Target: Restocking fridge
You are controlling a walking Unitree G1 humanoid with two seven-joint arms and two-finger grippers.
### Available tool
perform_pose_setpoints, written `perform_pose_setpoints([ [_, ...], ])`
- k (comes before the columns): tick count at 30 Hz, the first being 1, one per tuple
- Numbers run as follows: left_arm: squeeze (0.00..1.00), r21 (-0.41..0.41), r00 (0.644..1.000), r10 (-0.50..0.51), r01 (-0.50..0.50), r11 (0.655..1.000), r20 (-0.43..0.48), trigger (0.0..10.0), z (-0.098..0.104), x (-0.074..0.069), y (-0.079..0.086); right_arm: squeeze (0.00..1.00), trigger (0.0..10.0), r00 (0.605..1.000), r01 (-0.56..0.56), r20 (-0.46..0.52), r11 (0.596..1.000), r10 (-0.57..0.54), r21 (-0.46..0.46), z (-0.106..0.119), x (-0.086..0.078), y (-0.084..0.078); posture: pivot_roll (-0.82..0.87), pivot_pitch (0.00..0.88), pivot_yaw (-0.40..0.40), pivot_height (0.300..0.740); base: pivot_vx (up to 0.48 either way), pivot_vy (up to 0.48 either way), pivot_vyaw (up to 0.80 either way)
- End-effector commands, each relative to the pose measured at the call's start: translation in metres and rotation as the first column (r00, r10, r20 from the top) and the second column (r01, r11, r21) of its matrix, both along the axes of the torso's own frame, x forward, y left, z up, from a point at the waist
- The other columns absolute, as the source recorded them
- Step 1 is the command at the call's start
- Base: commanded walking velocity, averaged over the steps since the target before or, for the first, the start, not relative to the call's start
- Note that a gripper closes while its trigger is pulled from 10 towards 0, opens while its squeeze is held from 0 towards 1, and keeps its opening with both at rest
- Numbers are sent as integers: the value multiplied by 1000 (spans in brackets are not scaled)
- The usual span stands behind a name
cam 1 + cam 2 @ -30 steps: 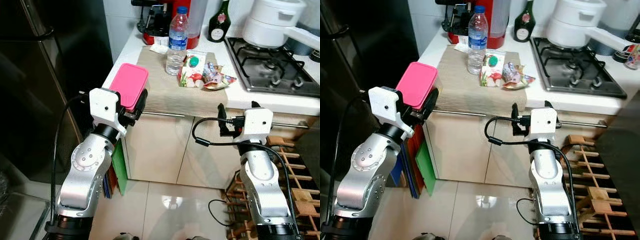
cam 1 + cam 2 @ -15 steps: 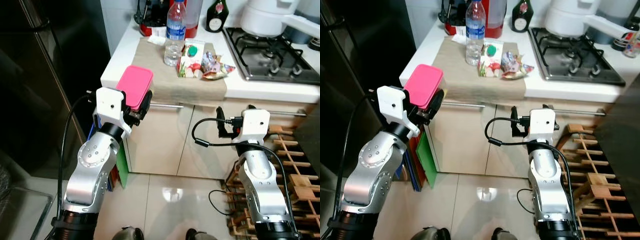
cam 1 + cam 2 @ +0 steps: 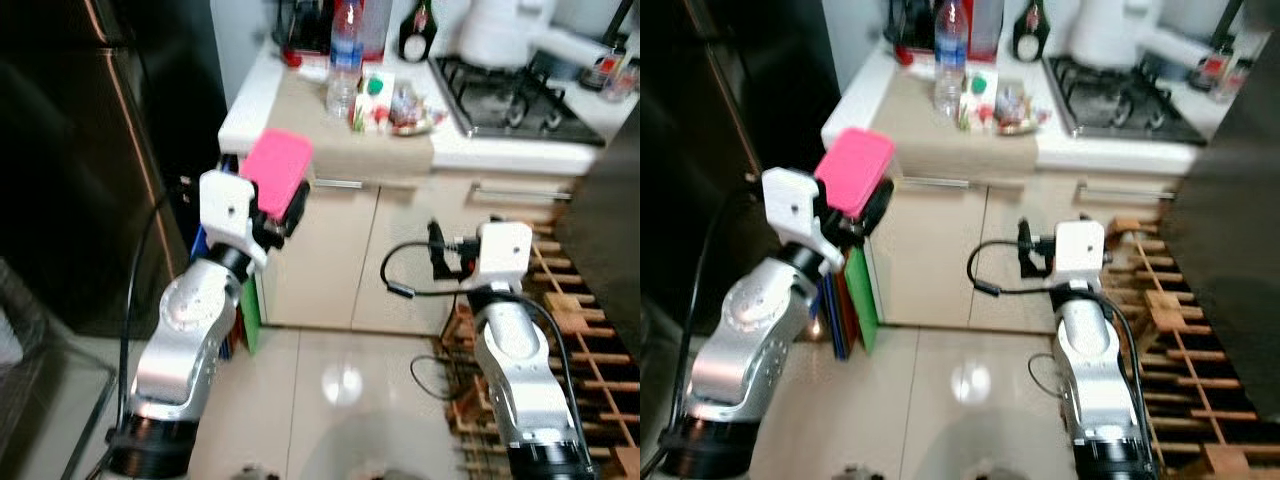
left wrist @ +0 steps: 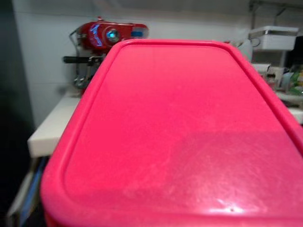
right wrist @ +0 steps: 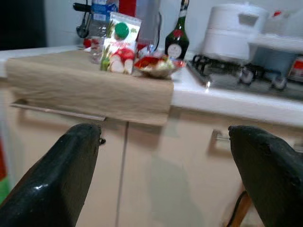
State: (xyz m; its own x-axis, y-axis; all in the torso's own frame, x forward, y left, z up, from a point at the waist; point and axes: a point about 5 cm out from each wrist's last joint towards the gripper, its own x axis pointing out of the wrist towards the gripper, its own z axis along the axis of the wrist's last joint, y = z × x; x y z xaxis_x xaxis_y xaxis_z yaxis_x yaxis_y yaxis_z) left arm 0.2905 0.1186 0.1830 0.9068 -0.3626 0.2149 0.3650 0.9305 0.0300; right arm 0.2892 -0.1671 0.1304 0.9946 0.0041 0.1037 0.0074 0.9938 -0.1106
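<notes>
1. The left gripper (image 3: 285, 208) is gripping a pink container (image 3: 276, 172) with a smooth, rounded-rectangle plastic lid, raised just before the counter's (image 3: 500, 152) left front corner.
2. The right gripper (image 5: 165, 170) is hovering before the glossy beige cabinet doors (image 3: 410, 260), jaws spread wide and holding nothing.
3. A clear plastic bottle (image 3: 342, 70) and crinkly snack packets (image 3: 395, 100) are sitting on a beige cloth (image 3: 340, 145).

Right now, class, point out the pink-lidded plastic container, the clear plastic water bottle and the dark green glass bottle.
pink-lidded plastic container (image 3: 277, 168): left eye view, lid centre.
clear plastic water bottle (image 3: 948, 60): right eye view, body.
dark green glass bottle (image 5: 177, 43): right wrist view, round label.

Motion-blurred head views, perhaps mid-walk; ceiling-light glare on glossy floor tiles (image 3: 342, 382); dark left side.
</notes>
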Motion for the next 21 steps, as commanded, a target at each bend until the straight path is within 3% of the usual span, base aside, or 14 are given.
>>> perform_pose_setpoints([
  [1,0,5,1000,-14,14,1000,14,10000,3,-1,-3,0,10000,1000,6,-5,1000,-6,-5,0,0,-3,-89,0,32,740,-285,0,0],
  [18,0,2,1000,-1,1,1000,3,10000,-1,-2,-3,0,10000,1000,-14,-14,1000,13,-26,-2,0,-4,-84,0,20,740,-287,0,0],
  [21,0,-6,1000,10,-10,1000,-6,10000,-2,-2,-2,0,10000,1000,-12,-17,999,12,-30,-2,-1,-6,-86,0,19,740,0,0,0],
])
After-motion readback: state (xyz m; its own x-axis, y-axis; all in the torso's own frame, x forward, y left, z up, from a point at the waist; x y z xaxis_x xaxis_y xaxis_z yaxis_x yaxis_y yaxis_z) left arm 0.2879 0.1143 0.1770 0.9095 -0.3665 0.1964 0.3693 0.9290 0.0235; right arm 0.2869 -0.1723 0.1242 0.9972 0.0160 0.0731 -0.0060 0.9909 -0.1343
